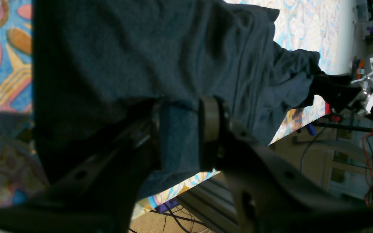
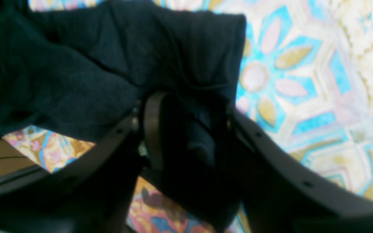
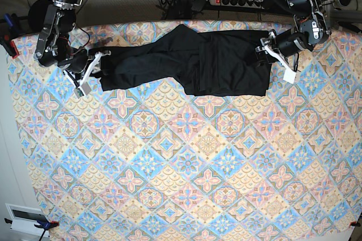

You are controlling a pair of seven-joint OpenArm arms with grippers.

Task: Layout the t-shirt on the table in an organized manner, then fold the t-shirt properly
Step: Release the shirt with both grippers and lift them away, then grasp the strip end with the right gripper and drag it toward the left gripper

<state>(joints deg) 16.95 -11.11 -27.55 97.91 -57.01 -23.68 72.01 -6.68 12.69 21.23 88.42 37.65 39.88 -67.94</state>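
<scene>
The black t-shirt (image 3: pixel 192 65) lies stretched out along the far edge of the tabletop (image 3: pixel 186 167) (it is bunched and wrinkly). The left pincer (image 1: pixel 180 132) holds cloth at one end. The right pincer (image 2: pixel 186 129) has cloth between its jaws at the other end.

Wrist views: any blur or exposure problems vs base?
Left wrist: far table washed out near white, t-shirt dark but weave visible, left gripper in shadow. Right wrist: soft focus throughout, right gripper nearly black, cloth detail lost. Base: sharp, evenly lit, t-shirt reads as a flat black shape.
</scene>
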